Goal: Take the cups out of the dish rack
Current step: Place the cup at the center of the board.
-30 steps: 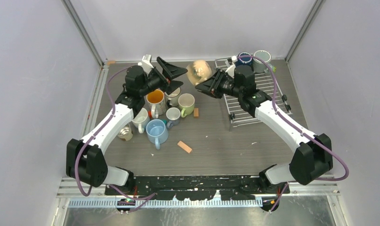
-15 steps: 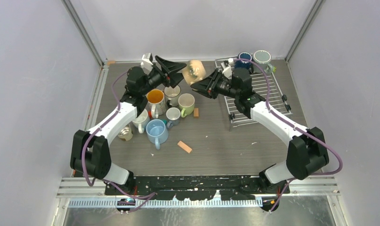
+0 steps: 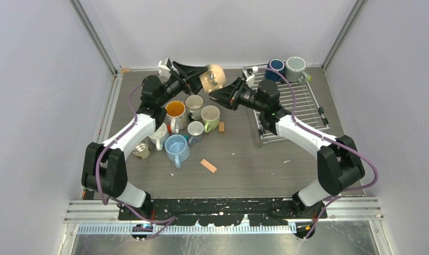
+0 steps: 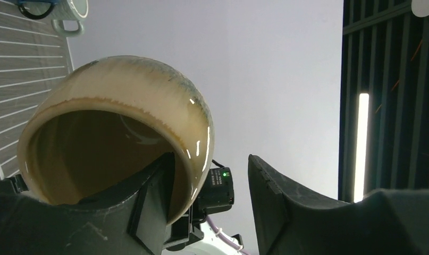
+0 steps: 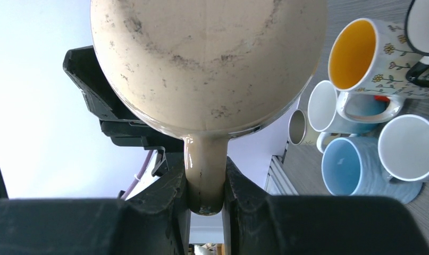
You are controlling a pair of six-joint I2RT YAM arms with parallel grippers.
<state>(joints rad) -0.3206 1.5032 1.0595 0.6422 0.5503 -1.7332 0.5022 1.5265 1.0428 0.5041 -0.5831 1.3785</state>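
Observation:
A tan mug [image 3: 214, 77] hangs in the air between my two grippers, left of the silver wire dish rack [image 3: 294, 109]. My right gripper [image 3: 218, 94] is shut on the mug's handle [image 5: 205, 175]; the mug's base [image 5: 207, 58] faces the right wrist camera. My left gripper [image 3: 199, 74] is open, with one finger [image 4: 148, 202] inside the mug's mouth [image 4: 106, 154] and the other finger [image 4: 286, 207] well outside the wall. A navy mug [image 3: 276, 66] and a grey-green mug [image 3: 296, 65] stand at the rack's far edge.
Several mugs cluster on the table below the left arm: orange-lined [image 3: 175, 110], lime green [image 3: 210, 116], light blue [image 3: 176, 149], white [image 3: 159, 135], small metallic [image 3: 141, 151]. An orange block [image 3: 208, 166] and a smaller one [image 3: 221, 127] lie on the table.
My right gripper has carried the tan mug left and away from the rack. My left gripper has risen to meet it and slid one finger into its mouth.

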